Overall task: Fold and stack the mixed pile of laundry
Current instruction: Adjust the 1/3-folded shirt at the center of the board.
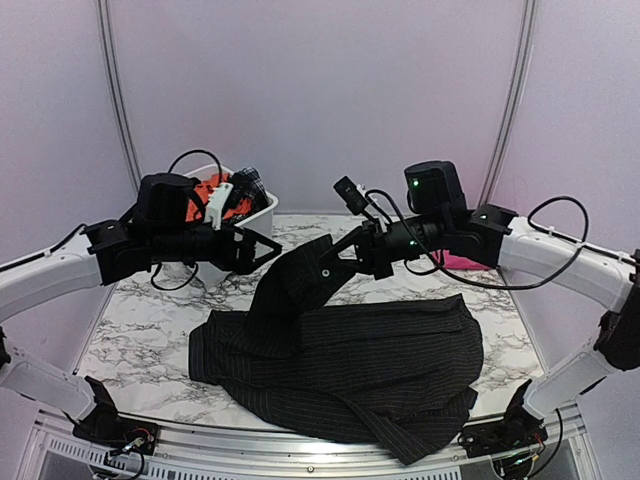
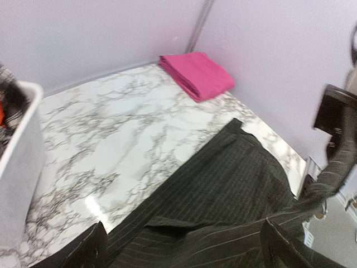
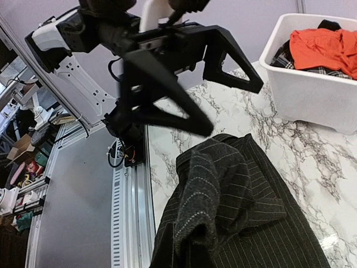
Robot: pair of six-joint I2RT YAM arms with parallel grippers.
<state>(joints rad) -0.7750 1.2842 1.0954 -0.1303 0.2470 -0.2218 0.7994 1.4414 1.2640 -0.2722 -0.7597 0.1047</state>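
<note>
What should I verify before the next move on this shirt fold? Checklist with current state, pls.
1. Right gripper holding the black pinstriped shirt: ok, the fabric rises in a peak to it.
2. Left gripper free: ok, jaws apart, nothing between them.
3. Shirt fully on the table: not ok, its near hem lies over the front edge.
4. Stack spot: ok, the pink cloth lies folded in the back right corner.
5. Left gripper's gap to the white tub: cannot tell.
6. Rest of the pile out: not ok, the orange garment is in the tub.
</note>
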